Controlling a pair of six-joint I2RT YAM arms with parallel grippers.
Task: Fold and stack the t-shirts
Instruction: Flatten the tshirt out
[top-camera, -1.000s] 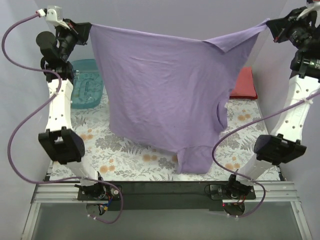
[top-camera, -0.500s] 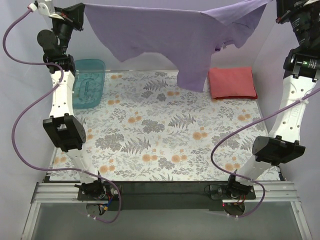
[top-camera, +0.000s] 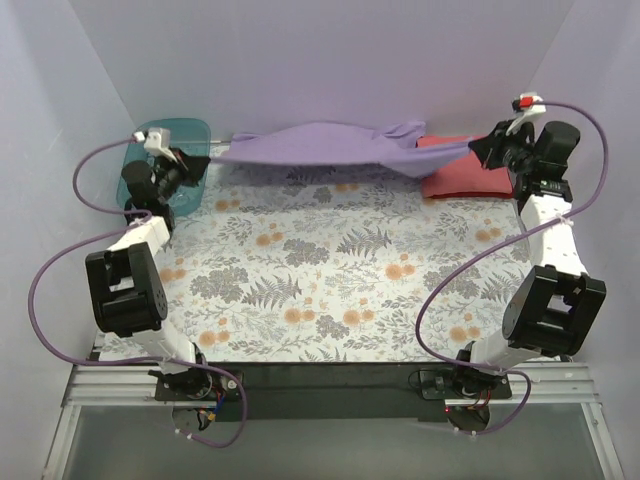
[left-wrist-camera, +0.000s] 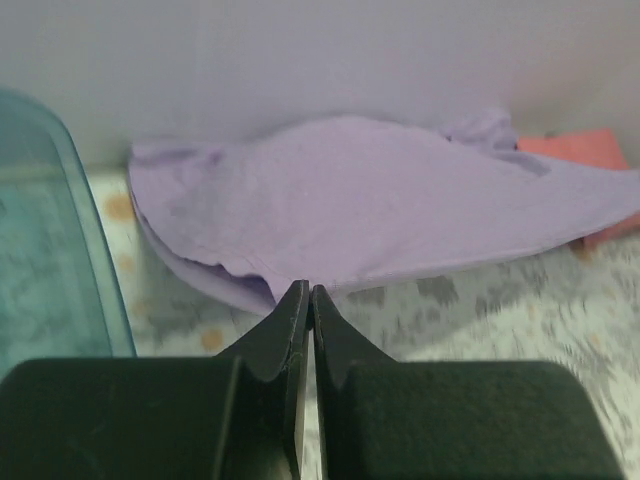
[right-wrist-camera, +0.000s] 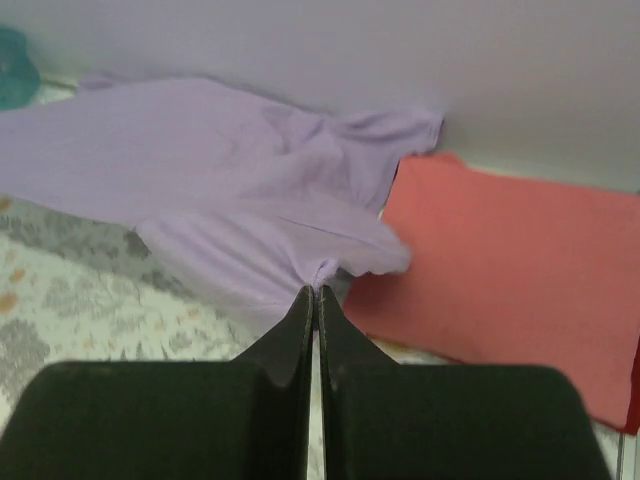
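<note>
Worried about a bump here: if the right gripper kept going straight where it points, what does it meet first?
The lavender shirt: the right gripper is shut on its edge, and more of that cloth lies straight ahead. The coral shirt sits right of that line, though depth is unclear.

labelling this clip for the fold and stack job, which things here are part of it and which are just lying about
Part of the job:
- lavender t-shirt, stretched between the left gripper and right gripper, both shut on its edge
- folded coral-red t-shirt, far right corner

Just lying about:
- teal plastic bin, far left corner
- floral table cover
</note>
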